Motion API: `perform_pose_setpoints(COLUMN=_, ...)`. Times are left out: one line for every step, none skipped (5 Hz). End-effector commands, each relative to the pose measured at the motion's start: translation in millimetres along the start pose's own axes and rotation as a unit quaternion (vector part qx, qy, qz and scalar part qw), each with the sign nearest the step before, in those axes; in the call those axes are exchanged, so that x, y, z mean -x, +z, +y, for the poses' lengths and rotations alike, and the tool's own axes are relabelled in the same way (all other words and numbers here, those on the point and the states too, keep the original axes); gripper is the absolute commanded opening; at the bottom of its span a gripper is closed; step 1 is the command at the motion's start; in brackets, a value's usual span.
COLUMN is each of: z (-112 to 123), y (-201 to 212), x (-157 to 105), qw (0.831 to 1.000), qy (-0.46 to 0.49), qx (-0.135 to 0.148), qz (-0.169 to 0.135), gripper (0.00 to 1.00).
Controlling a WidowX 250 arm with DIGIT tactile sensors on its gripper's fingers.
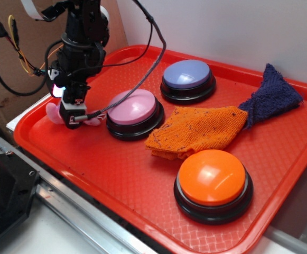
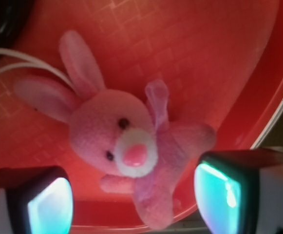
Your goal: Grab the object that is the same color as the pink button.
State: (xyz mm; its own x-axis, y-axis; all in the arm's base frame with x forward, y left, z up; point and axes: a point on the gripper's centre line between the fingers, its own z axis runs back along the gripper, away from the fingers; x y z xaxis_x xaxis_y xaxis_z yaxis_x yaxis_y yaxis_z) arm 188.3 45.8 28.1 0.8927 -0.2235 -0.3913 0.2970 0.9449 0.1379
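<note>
- Pink plush bunny point(image 1: 53, 112) is showing only as scraps in the exterior view; the gripper point(image 1: 73, 117) is standing in front of it and hiding its head and body.
- Bunny is lying on the red tray point(image 1: 116, 180) near the tray's left rim, just beside the pink button point(image 1: 135, 107); whether it is touching the button's black base cannot be made out.
- Wrist view is blurry but showing the bunny point(image 2: 126, 146) face up: two long ears, dark eyes, white muzzle with pink nose, thin limbs spreading out. Its lower leg is ending just inside the bottom edge.
- Gripper point(image 2: 134, 202) fingers point(image 2: 48, 204) are sitting apart, one at each lower corner of the wrist view, with the bunny's body lying between them. Pads are not pressing on the toy as far as can be seen.
- Tray point(image 2: 204, 63) is also holding a lavender-blue button point(image 1: 187, 75), an orange button point(image 1: 212, 177), an orange cloth point(image 1: 198, 131) crumpled between the buttons, and a dark blue cloth point(image 1: 272, 98) draped over the far right rim.
- Tray's near right corner is running out of the exterior picture.
- A white string point(image 2: 24, 63) is running from between the bunny's ears in the wrist view; the exterior view is showing a braided cable point(image 1: 137, 79) trailing over the pink button instead.
</note>
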Motion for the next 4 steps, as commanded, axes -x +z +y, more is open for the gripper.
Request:
perform_pose_setpoints(z=15, y=-9, x=-11, qw=0.997, qy=-0.018, qx=0.043, qz=-0.066, gripper=1.00)
perform_pose_setpoints(z=15, y=-14, x=-20, qw=0.994, qy=-0.040, qx=0.061, qz=-0.079, gripper=1.00)
perform_pose_setpoints(z=13, y=-18, x=-20, qw=0.995, qy=-0.037, qx=0.057, qz=-0.069, gripper=1.00)
perform_pose_setpoints(z=12, y=-19, x=-17, qw=0.996, qy=-0.027, qx=0.070, qz=-0.058, gripper=0.00)
